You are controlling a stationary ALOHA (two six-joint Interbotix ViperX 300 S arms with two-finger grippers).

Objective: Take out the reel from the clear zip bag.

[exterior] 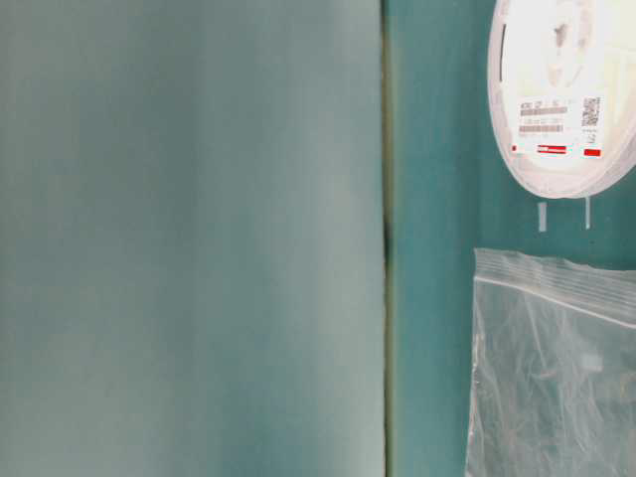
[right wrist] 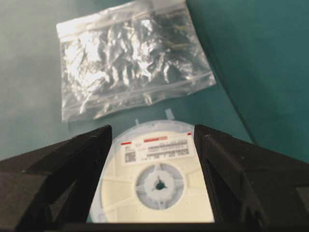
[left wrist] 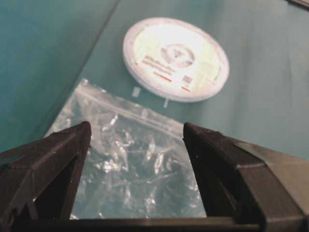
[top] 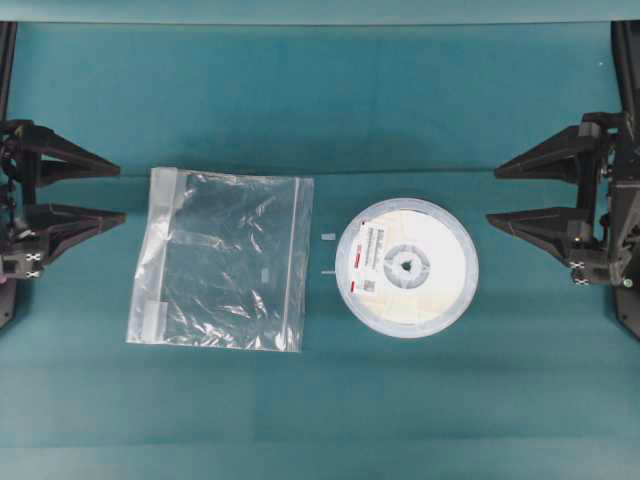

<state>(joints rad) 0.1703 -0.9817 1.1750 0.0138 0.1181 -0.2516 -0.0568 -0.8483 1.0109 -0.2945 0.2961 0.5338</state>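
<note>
The flat round white-and-cream reel [top: 407, 267] lies outside the crinkled transparent zip bag [top: 222, 259], just beside its zip edge on the teal table [top: 320, 400], so the job looks done. Being round it has no long axis; its label side faces up, the red marks toward the bag. Left gripper [top: 122, 192] and right gripper [top: 490, 195] hang apart at the sides, jaws spread wide, holding nothing, seemingly parked clear

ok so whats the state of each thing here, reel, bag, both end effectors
reel: out of the bag, flat on the table, label up
clear zip bag: empty, flat, beside the reel, not touching it
left end effector: open, holding nothing
right end effector: open, holding nothing
</note>
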